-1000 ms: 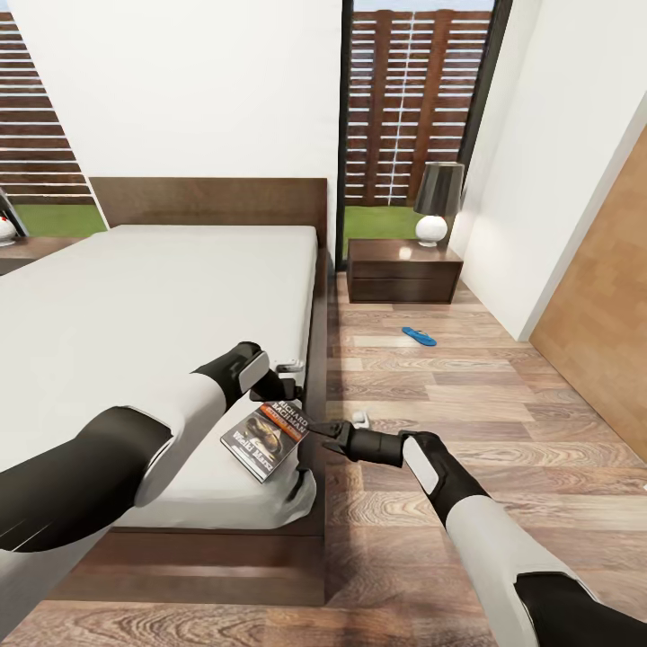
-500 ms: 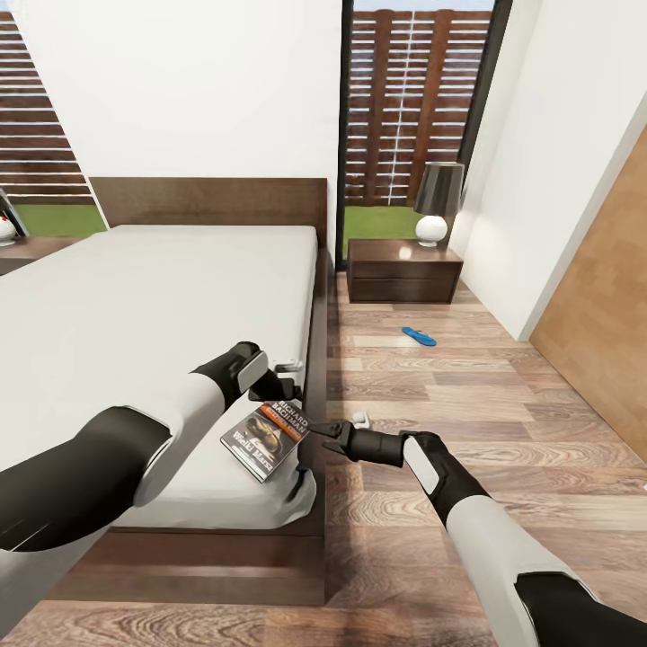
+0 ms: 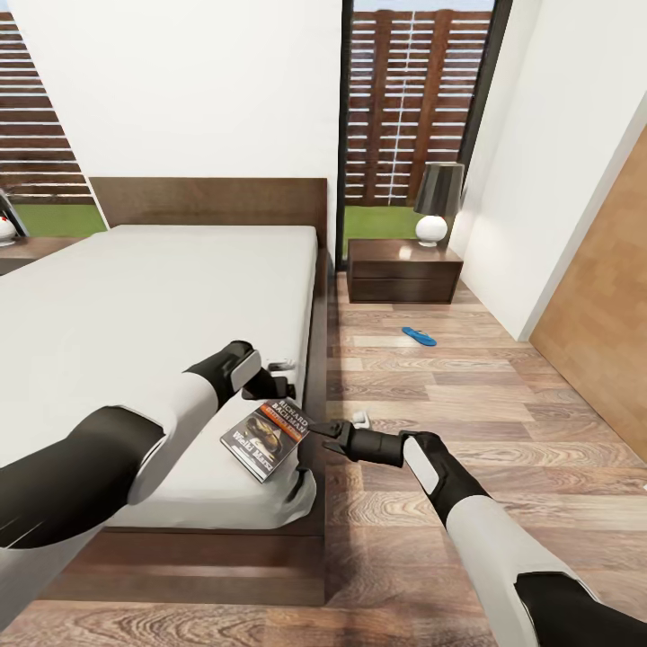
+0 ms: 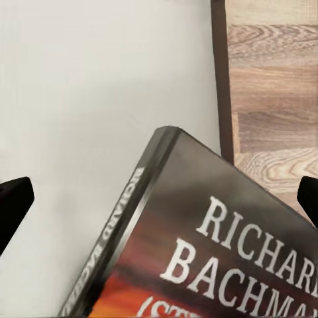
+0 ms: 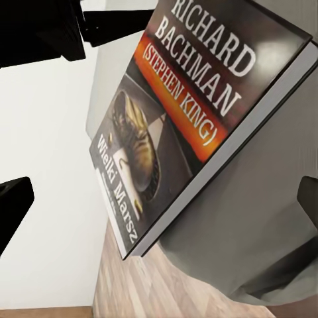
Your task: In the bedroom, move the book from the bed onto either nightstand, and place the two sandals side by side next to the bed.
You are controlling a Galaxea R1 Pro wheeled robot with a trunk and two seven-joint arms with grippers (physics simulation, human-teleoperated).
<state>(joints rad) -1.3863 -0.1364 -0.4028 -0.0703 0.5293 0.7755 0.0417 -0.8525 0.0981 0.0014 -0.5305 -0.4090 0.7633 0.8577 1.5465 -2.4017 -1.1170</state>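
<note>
Thin dark paperback book has white lettering and an orange band; big dark-brown wooden bed with off-white mattress, one bright blue flip-flop sandal.

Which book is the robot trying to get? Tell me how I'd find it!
Look at the big bed with the off-white mattress, then go to its near corner by the wood floor. The book lies flat there, between the two grippers. It is a thin dark paperback with white letters saying Richard Bachman, an orange band and a picture of a shoe.
</note>
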